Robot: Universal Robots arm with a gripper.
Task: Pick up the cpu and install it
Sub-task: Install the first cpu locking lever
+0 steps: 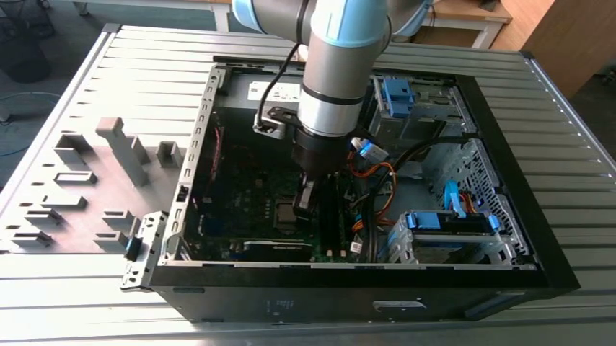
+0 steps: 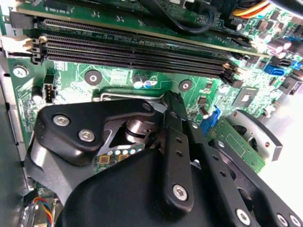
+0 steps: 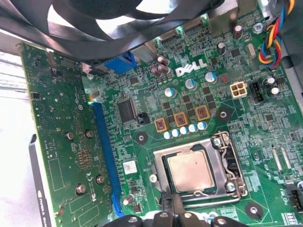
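The cpu [image 3: 191, 171] is a small square chip with a dull silver top. It lies flat in its socket on the green motherboard [image 3: 199, 94], with the hinged metal frame [image 3: 231, 166] around it. In the first wrist view my gripper [image 3: 173, 204] hangs just off the socket's edge, its narrow black fingers together with nothing between them. The exterior view has the gripper [image 1: 306, 205] reaching down into the open PC case [image 1: 204, 144], right beside the cpu [image 1: 287, 213]. Black gripper linkages [image 2: 177, 142] hide the socket in the second wrist view.
Long black memory slots [image 2: 137, 52] run close beside the socket. An upright expansion card [image 3: 61, 142] and a black fan [image 3: 94, 28] border it on other sides. Orange and black cables [image 1: 376, 180] and blue drive bays [image 1: 448, 220] crowd the case. Grey fixtures [image 1: 97, 180] sit on the exterior view's left.
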